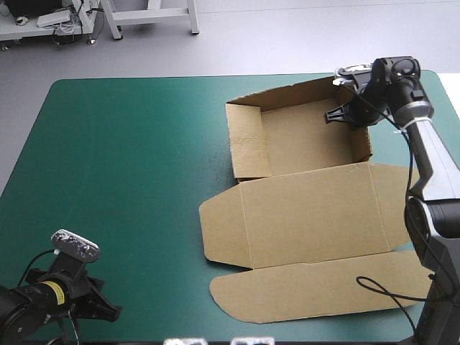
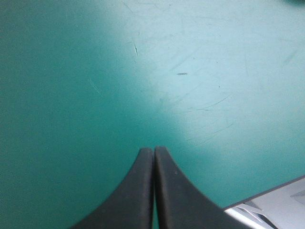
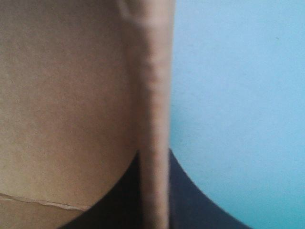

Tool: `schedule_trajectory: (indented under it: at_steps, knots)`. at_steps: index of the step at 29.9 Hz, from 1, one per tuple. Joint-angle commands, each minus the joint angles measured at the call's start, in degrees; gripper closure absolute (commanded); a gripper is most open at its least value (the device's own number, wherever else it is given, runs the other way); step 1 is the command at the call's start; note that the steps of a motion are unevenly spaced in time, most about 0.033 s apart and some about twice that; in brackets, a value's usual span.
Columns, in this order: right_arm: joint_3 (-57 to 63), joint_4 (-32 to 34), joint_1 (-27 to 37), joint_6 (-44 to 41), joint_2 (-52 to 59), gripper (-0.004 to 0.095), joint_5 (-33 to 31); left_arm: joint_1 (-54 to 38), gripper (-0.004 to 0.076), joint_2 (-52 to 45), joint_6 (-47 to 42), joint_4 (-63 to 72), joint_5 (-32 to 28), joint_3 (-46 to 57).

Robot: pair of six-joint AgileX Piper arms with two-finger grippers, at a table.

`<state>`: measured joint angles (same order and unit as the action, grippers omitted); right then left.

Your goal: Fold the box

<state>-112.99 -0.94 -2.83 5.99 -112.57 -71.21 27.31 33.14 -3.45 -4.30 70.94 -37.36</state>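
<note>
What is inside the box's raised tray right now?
Only bare brown floor shows inside the box, plus one finger of the right end effector, which is shut on the tray's right wall. The floor directly beneath that end effector is hidden by it.

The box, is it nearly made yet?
About halfway. Done: the far part of the box has its walls up, making an open tray. In hand: the right gripper is shut on the tray's right wall. Left to do: the lid and its front flap lie flat on the teal-green cover. The left gripper is shut, far from the box.
</note>
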Motion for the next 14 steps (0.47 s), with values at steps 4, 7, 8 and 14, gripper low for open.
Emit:
schedule_trajectory:
  at_steps: [4, 7, 8, 14]
  knots:
    - [-2.1, -0.62, 8.65, 1.47, 3.37, 0.0926, -0.32, 0.45, 0.0732, 0.27, -0.59, -0.21, -2.35, -1.48]
    - [-2.1, -0.72, 12.73, 1.47, 3.37, 0.0926, -0.32, 0.45, 0.0732, 0.27, -0.59, -0.21, -2.35, -1.48]
    - [-2.1, -0.72, 14.03, 1.56, 3.37, 0.0926, -0.32, 0.45, 0.0732, 0.27, -0.59, -0.1, -2.35, -1.48]
    - [-2.1, -4.36, 21.07, 1.72, 3.25, 0.0926, 0.03, 0.45, 0.0732, 0.27, -0.13, -0.21, -2.35, -1.48]
